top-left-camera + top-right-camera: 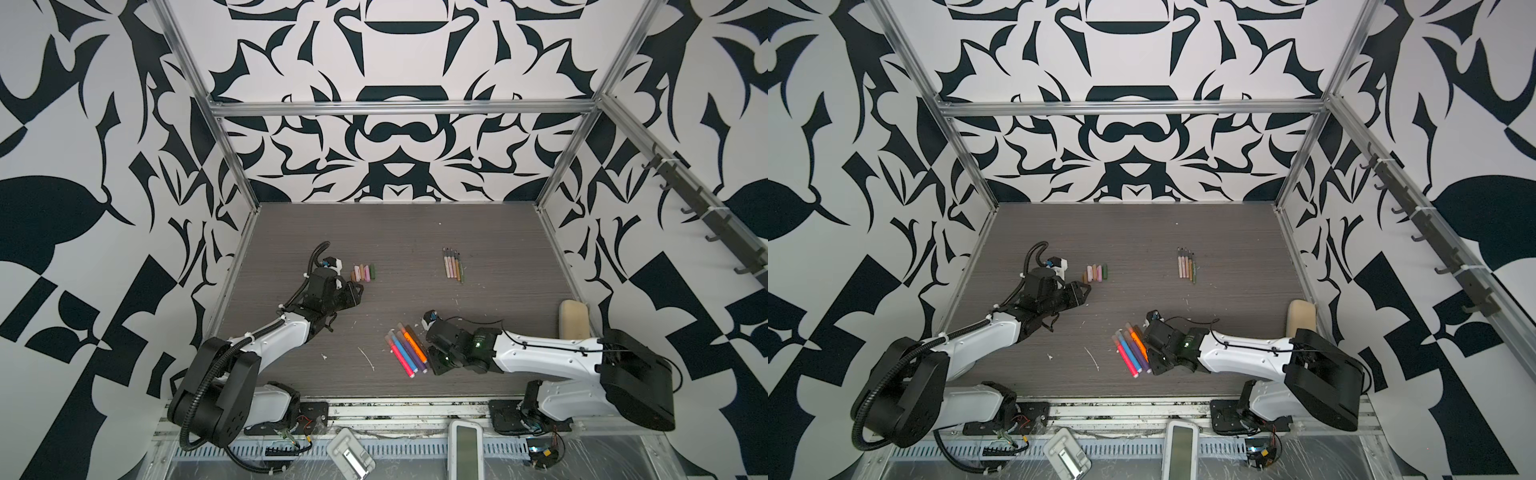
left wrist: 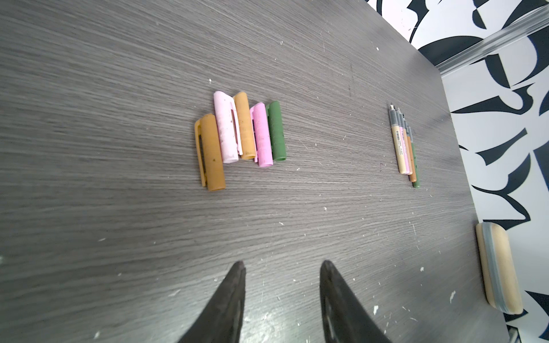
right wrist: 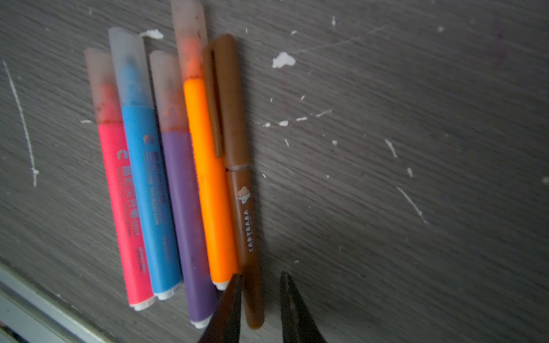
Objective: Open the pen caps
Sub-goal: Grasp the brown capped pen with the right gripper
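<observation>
Right pincer: jaws slightly apart, straddling the tail end of the brown pen. One finger sits against the pen's side, next to the orange marker. The other stands clear, with bare surface showing between it and the pen. Not pinching.

Left pincer: jaws spread, nothing between them, low over the worktop.

Surface: dark grey wood-grain worktop, scuffed, dotted with white flecks and a few pale streaks. A tan block with a grey band lies at its right edge.

Room: walls on three sides in a bold black-and-white pattern, held by an aluminium frame.

Brown pen lies flat, its brown cap on, at the end away from the right pincer. It touches the orange marker at the edge of a tight row with purple, blue and pink markers. All four wear translucent caps. The row sits near the front of the worktop, right of centre.

Loose pen caps: five in a side-by-side row, tan, pale pink, tan, pink and green. They lie just ahead of the left pincer, apart from it.

Thin pens, uncapped, tips bare, are bunched together further right, well apart from both pincers.
</observation>
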### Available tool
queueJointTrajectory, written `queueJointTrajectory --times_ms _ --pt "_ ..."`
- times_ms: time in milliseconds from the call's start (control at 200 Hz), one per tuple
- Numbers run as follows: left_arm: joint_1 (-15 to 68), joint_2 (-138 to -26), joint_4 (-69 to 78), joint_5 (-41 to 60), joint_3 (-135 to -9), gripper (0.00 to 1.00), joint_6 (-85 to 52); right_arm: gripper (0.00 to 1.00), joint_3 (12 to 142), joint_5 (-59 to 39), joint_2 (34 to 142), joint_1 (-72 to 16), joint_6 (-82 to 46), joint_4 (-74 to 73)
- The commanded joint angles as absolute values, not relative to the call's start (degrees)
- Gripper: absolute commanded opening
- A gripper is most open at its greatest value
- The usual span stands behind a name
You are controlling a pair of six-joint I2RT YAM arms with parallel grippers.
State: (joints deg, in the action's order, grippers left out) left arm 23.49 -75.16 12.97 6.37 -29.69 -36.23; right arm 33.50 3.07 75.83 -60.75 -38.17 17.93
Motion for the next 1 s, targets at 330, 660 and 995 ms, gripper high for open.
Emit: queueJointTrajectory --times_ms 330,660,995 --pt "23.34 -75.81 12.46 6.11 -30.59 0.44 -36.61 0.23 33.57 8.50 75.43 -61.00 -42.16 22.30" --pt "23.29 -75.85 12.37 6.08 -30.75 0.44 -36.56 0.24 33.64 7.10 76.96 -61.00 -41.99 21.04" --pt "23.27 -75.62 12.37 6.13 -30.59 0.45 -36.56 0.20 36.60 4.75 83.99 -60.91 -40.77 20.30"
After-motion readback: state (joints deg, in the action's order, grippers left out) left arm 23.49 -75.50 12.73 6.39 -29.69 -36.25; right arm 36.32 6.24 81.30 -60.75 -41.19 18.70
